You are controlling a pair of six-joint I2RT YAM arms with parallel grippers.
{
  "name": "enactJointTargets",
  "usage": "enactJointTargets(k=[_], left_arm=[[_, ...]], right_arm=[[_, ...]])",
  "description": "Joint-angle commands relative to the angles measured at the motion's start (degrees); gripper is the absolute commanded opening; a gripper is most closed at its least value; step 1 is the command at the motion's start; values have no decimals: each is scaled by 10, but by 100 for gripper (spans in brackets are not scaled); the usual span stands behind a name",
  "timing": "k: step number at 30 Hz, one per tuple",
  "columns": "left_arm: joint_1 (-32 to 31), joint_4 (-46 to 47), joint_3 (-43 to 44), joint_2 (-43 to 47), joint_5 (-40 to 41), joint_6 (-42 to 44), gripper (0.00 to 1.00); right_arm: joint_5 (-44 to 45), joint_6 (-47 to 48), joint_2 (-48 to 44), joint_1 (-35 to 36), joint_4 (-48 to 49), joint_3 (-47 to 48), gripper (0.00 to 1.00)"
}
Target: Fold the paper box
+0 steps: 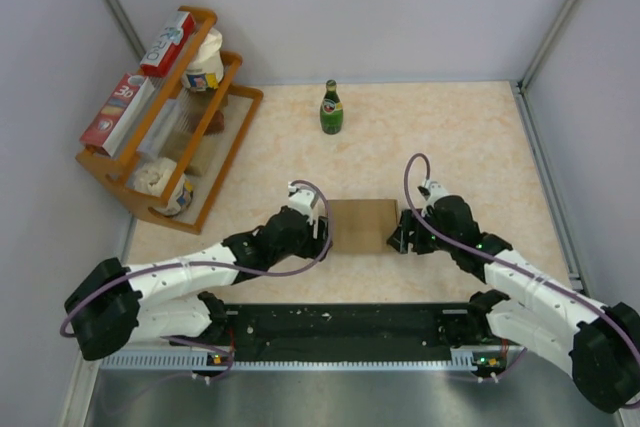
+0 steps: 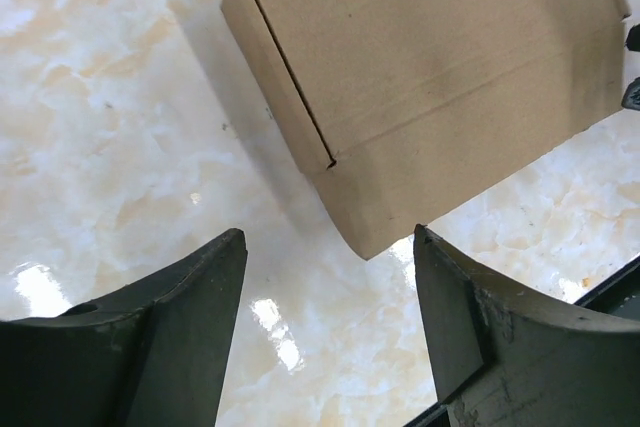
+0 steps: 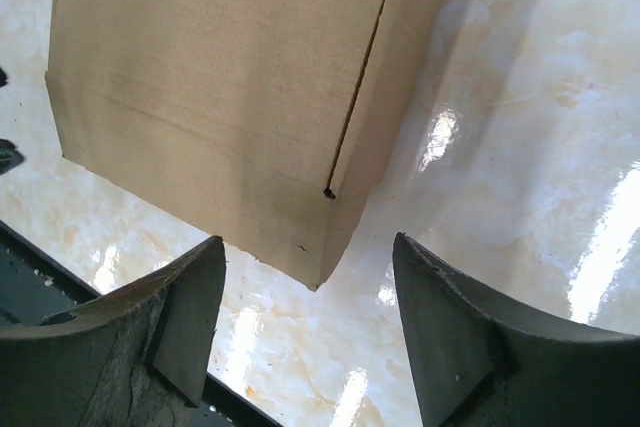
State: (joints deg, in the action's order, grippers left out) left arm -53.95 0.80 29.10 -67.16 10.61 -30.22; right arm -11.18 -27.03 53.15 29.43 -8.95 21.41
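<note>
**Brown carton between two released grippers**

Folded up into a low, plain carton, the paper box [image 1: 360, 225] lies flat on the marbled table [image 1: 470, 137], near its front edge and between the two arms. The left gripper [image 1: 320, 230] is just beside the box's left end with its fingers [image 2: 170, 327] spread, grasping nothing. In its wrist view a corner of the carton lies just ahead of the gap. The right gripper [image 1: 398, 239] is at the opposite end, likewise spread and empty. Farther back a green bottle [image 1: 331, 109] stands upright, and a wooden rack [image 1: 215, 162] at the far left holds red-and-white boxes and tubs.
</note>
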Motion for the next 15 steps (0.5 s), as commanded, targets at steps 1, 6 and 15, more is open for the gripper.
enactJointTargets(k=[1,6,15], left_arm=[[-2,-68,46,69,36,35,73],[-2,-98,75,113,63,65,74],[51,16,146,42,36,146,68]], right_arm=[[37,10,-44,-5,-32,28,68],[49,15,-66,-4,-51,46,68],[7,36,-70,-4,-42,79,56]])
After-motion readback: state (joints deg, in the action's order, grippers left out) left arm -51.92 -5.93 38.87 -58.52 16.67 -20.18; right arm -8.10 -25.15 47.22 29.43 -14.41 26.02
